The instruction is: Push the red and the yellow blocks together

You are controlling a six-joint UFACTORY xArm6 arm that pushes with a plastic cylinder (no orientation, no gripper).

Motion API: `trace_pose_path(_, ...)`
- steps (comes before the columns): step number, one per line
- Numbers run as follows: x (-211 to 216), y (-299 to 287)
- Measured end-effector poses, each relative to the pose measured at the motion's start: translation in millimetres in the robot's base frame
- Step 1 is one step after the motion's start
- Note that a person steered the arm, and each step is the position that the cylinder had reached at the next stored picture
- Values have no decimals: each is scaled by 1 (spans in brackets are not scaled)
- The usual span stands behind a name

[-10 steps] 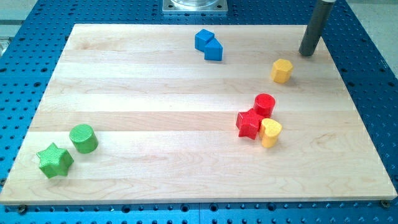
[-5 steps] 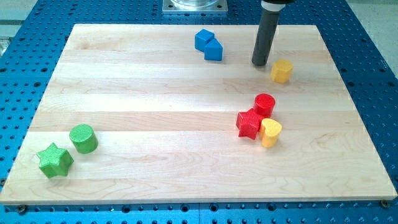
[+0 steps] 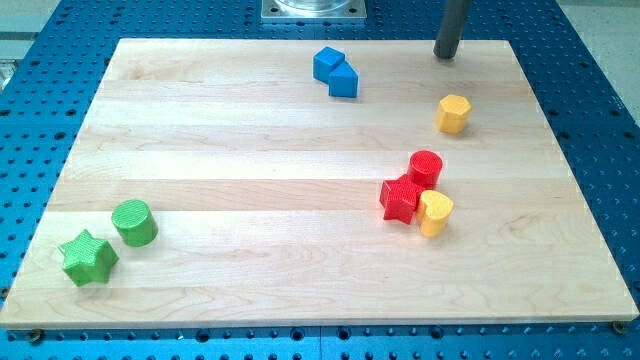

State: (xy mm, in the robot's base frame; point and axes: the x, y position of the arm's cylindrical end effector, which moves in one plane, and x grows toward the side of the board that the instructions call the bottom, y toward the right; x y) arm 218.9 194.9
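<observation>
– Where is my tip [image 3: 446,56]?
– At the view's top edge of the board [image 3: 250,180], above the yellow hexagonal block [image 3: 453,113], apart from it. There is no claw, only a rod.
– And the red blocks?
– The red cylinder [image 3: 426,167], red star [image 3: 401,198] and yellow heart [image 3: 435,212] touch, lower down.

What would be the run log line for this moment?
my tip: above yellow hexagon block, apart | red cylinder, red star, yellow heart: touching
</observation>
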Motion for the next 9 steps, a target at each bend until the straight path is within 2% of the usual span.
trace_pose_path(1, 9, 0)
trace_pose_path(3, 99, 0)
trace_pose_path(4, 125, -2)
trace_pose_path(7, 159, -47)
trace_pose_path(9, 183, -50)
